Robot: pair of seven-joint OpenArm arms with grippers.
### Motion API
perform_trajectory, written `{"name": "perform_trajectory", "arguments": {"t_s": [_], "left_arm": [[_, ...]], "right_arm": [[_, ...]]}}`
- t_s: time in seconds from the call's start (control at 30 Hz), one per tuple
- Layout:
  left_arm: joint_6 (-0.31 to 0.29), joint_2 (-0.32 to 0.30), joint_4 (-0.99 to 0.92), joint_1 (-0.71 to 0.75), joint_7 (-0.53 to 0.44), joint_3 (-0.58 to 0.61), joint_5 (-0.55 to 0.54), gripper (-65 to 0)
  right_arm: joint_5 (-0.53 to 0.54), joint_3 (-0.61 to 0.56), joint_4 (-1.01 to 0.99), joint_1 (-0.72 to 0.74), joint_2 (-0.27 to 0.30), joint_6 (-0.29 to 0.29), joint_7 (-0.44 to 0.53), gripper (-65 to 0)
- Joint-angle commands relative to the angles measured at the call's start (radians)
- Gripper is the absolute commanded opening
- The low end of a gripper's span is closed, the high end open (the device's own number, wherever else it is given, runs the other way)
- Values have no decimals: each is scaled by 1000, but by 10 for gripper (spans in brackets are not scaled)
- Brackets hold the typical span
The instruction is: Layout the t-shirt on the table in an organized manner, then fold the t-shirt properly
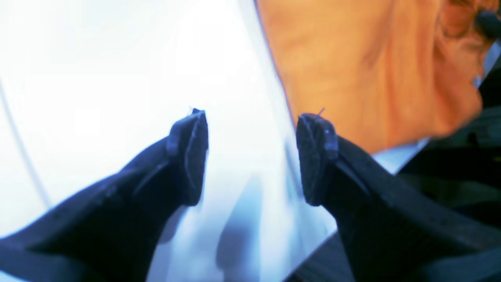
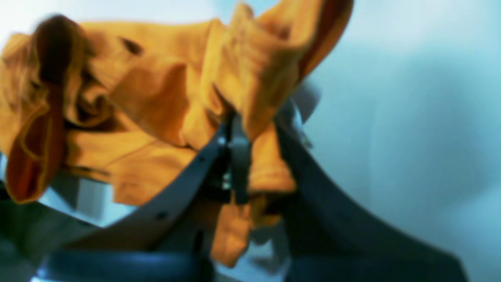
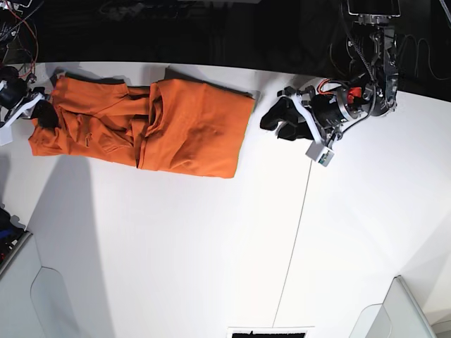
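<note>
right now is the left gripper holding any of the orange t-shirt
No, the left gripper stands open over the bare white table, with the orange t-shirt lying beyond its fingertips, apart from both.

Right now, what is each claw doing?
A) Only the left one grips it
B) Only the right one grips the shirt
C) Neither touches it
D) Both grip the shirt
B: the right gripper pinches the shirt; the left gripper is open beside it, holding nothing.

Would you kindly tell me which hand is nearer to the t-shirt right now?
Right. The right hand is shut on the t-shirt at its bunched end; the left hand sits open beside the opposite edge, not touching.
</note>
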Motion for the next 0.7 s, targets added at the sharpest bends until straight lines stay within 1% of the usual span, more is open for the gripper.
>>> {"name": "perform_trajectory", "arguments": {"t_s": [0.0, 0.07, 0.13, 0.27, 0.37, 0.47, 0.57, 0.6, 0.67], "left_arm": [[-12, -3, 15, 4, -22, -1, -23, -272], [-12, -3, 12, 29, -29, 8, -23, -272], [-12, -1, 12, 47, -28, 19, -23, -272], [-12, 20, 12, 84, -29, 26, -23, -272], [-12, 35, 12, 102, -29, 28, -15, -272], [-12, 35, 12, 114, -28, 28, -13, -272], [-12, 35, 12, 114, -28, 28, -13, -272], [-12, 35, 12, 114, -28, 28, -13, -272], [-12, 35, 12, 115, -27, 28, -13, -272]], "right_arm": [[42, 8, 53, 11, 18, 7, 10, -650], [71, 8, 133, 11, 3, 8, -14, -650], [148, 8, 206, 11, -18, 8, -40, -650], [152, -45, 333, 14, -74, 8, -43, -650], [147, -144, 385, 14, -126, 9, -39, -650], [86, -285, 387, 14, -183, 10, 6, -650], [-42, -432, 367, 20, -233, 15, 56, -650], [-68, -479, 355, 25, -242, 15, 60, -621], [-93, -564, 340, 34, -247, 15, 62, -404]]}}
